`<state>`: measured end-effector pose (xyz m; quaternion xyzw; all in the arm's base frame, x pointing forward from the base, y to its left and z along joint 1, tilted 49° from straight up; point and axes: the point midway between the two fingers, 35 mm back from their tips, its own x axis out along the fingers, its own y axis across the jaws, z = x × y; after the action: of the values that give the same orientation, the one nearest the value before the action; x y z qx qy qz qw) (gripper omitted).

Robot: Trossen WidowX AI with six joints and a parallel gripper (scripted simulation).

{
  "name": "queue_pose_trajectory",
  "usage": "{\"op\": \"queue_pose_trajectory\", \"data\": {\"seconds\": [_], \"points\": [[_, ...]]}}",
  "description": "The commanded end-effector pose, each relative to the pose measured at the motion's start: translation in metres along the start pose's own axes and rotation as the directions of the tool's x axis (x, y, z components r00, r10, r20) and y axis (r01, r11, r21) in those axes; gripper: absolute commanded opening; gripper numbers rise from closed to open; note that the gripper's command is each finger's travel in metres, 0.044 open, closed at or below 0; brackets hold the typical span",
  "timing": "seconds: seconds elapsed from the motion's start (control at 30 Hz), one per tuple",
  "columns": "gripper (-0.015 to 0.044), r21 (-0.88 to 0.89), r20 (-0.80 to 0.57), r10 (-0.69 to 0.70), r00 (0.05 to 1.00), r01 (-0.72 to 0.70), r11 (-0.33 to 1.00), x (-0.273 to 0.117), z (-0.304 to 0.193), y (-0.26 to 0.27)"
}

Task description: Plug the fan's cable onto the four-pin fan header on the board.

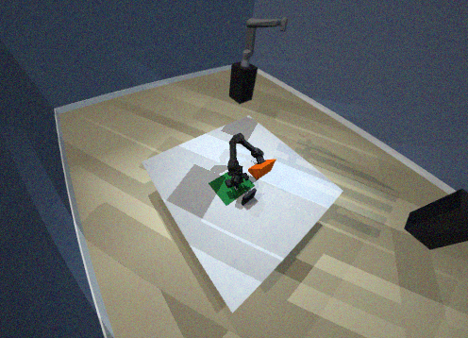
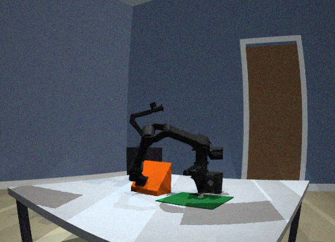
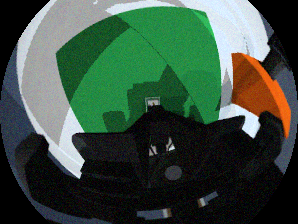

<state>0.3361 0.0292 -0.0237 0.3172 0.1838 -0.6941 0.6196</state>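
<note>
The green board (image 1: 220,189) (image 2: 182,199) (image 3: 133,50) lies flat on the white table (image 1: 264,232) (image 2: 101,213). My gripper (image 1: 234,181) (image 2: 200,193) (image 3: 156,115) points straight down over the board and is shut on the fan's small pale plug (image 3: 153,102). The plug's tip stands low at the board's surface. I cannot make out the four-pin header under it, or whether the plug touches it. The black fan (image 1: 248,195) (image 2: 215,182) stands at the board's edge, right behind the gripper. The cable is too thin to see.
An orange wedge (image 1: 262,168) (image 2: 156,178) (image 3: 256,90) stands at the arm's base, close beside the board. A black stand with a camera arm (image 1: 242,81) is on the floor beyond the table. A dark box (image 1: 439,220) sits on the floor at the right.
</note>
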Motion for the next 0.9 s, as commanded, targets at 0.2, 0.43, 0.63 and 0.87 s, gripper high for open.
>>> {"op": "queue_pose_trajectory", "data": {"seconds": [0.2, 0.43, 0.63, 0.87], "points": [[0.0, -0.003, 0.002, 0.006, 1.0, -0.006, 1.0, 0.0004, 0.0005, 0.0016], [0.0, -0.003, 0.002, 0.006, 1.0, -0.006, 1.0, 0.0021, 0.0005, 0.0011], [0.0, -0.004, 0.002, 0.006, 1.0, -0.006, 1.0, 0.0034, 0.0006, 0.0005], [0.0, -0.005, 0.002, 0.006, 1.0, -0.006, 1.0, 0.005, 0.0008, 0.0]]}}
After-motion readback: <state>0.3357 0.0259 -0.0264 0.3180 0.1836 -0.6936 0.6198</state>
